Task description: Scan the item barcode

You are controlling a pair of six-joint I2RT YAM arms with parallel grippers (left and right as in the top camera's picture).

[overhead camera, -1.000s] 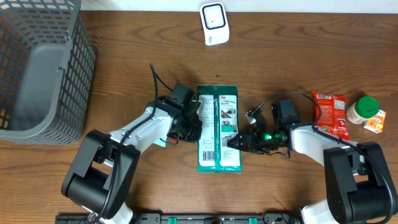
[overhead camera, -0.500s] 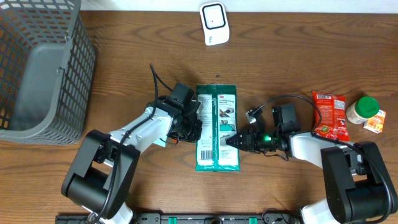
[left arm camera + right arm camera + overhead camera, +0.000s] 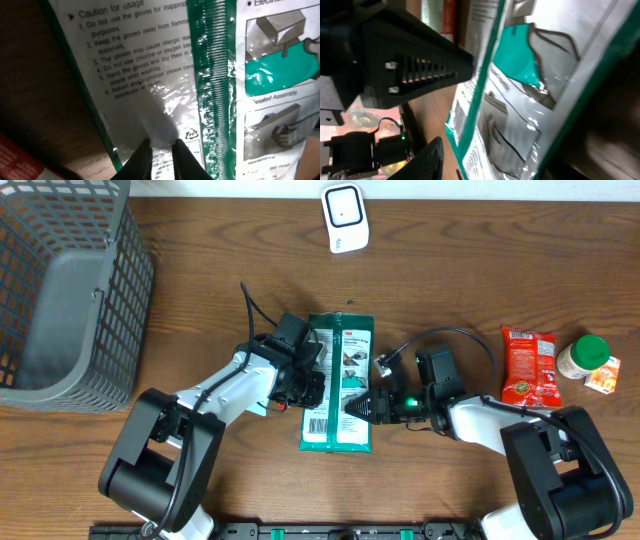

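Across the whole overhead view runs a brown wood-grain desk (image 3: pixel 200 290), bare of any cloth; of the room, only a pale strip (image 3: pixel 500 188) shows along its 12 o'clock edge. A grey wire basket (image 3: pixel 60 290) fills the 10 o'clock corner. At the centre lies the green-and-white glove packet (image 3: pixel 335 350), flat, printed back upward, its long side running from 12 to 6 o'clock.

The left tool (image 3: pixel 308 388) meets the packet from 9 o'clock with its fingers pressed almost together, tips on the glossy film; whether any film is nipped cannot be told. The right tool (image 3: pixel 352 406) comes in from 3 o'clock, spread, with one finger on each side of the packet's edge.

At 3 o'clock, well apart from the packet, lies a red snack bag (image 3: pixel 530 365). A white scanner (image 3: pixel 345 218) sits at 12 o'clock. Beside the bag stand a green-lidded jar (image 3: pixel 583 357) and a small orange box (image 3: pixel 602 378).
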